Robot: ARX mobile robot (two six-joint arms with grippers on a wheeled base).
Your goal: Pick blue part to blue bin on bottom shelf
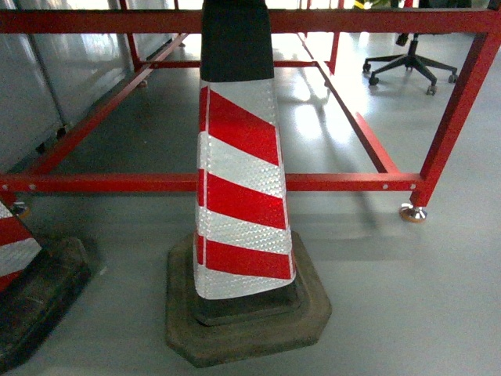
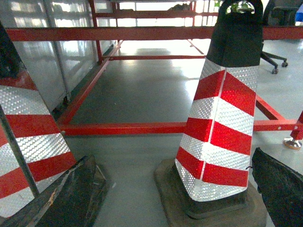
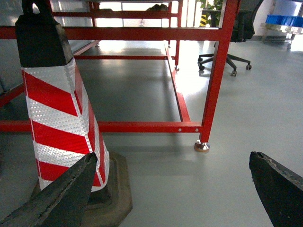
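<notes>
The job looks not started. No blue part shows in any view, only blue bins far in the background, so I cannot tell where the part is. Both grippers, left gripper [image 2: 175, 189] and right gripper [image 3: 170, 189], are spread wide and hold nothing. In the middle stands a striped cone [image 1: 239, 180], shiny and bumpy, on a rough dark base. Behind it runs a smooth red metal frame [image 1: 344, 182] on a glossy grey floor [image 1: 407, 298].
</notes>
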